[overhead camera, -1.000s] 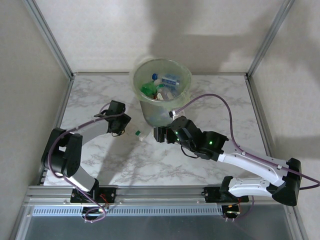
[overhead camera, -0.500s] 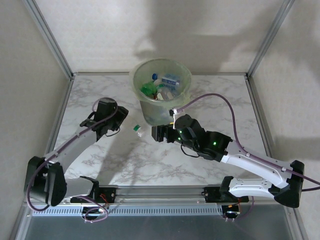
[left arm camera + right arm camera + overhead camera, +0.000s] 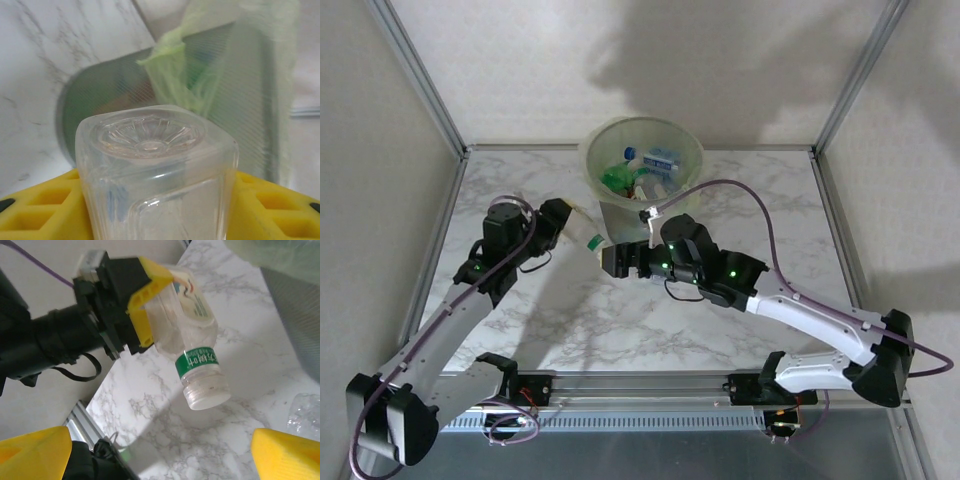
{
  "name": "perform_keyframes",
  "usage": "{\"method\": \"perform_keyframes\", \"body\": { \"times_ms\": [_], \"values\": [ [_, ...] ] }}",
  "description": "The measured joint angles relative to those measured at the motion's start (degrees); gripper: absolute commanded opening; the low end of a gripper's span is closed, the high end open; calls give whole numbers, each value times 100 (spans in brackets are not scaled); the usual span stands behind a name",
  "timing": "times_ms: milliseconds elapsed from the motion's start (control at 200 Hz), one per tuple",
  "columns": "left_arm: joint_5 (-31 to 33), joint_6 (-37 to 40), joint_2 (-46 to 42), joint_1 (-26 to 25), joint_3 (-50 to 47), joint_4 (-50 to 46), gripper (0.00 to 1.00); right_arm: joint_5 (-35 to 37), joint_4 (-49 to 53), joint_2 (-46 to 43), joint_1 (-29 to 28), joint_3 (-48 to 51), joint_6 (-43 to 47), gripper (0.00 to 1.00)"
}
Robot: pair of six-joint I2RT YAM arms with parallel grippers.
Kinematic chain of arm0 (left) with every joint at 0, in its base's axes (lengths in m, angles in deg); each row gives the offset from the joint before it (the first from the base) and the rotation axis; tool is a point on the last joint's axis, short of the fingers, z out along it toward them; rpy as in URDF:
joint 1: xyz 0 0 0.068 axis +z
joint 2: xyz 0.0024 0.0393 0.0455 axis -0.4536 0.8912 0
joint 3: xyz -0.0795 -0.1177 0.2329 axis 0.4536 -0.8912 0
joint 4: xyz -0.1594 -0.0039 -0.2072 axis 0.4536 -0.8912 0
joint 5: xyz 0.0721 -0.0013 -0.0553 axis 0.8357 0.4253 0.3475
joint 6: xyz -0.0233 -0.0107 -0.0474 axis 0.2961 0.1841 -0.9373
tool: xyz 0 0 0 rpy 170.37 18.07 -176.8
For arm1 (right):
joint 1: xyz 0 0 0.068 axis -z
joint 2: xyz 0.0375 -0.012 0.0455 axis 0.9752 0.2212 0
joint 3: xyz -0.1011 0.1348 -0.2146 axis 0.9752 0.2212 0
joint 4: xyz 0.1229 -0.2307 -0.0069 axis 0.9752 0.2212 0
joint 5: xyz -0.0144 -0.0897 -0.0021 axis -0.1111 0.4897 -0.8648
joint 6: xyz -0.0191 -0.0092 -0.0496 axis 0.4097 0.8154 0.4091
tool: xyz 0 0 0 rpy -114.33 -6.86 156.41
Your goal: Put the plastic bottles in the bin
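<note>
Half a second earlier the clear, green-labelled bottle [image 3: 588, 238] was already in the left gripper, left of the bin [image 3: 618, 211]. The left gripper [image 3: 566, 220] had since lifted it higher, clamped on its body with the cap hanging down, near the bin's left wall. The right gripper [image 3: 610, 262], fingers spread and empty, had shifted left in front of the bin. Blue- and green-labelled bottles [image 3: 660, 160] lay inside the bin. A crumpled clear scrap [image 3: 305, 412] by the bin's base was cut off and could not be identified.
</note>
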Motion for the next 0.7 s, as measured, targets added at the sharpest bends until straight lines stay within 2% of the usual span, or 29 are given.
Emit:
{"method": "perform_keyframes", "body": {
  "times_ms": [250, 406, 701],
  "values": [
    [-643, -149, -293, 20, -129, 601, 48, -393, -105, 66, 247, -103, -149, 94],
    [-955, -483, -518, 26, -354, 1349, 49, -844, -352, 111, 476, -103, -293, 94],
    [-1276, -1012, -601, 26, -579, 2293, 50, -1375, -588, 387, 509, -186, -409, 80]
  ]
}}
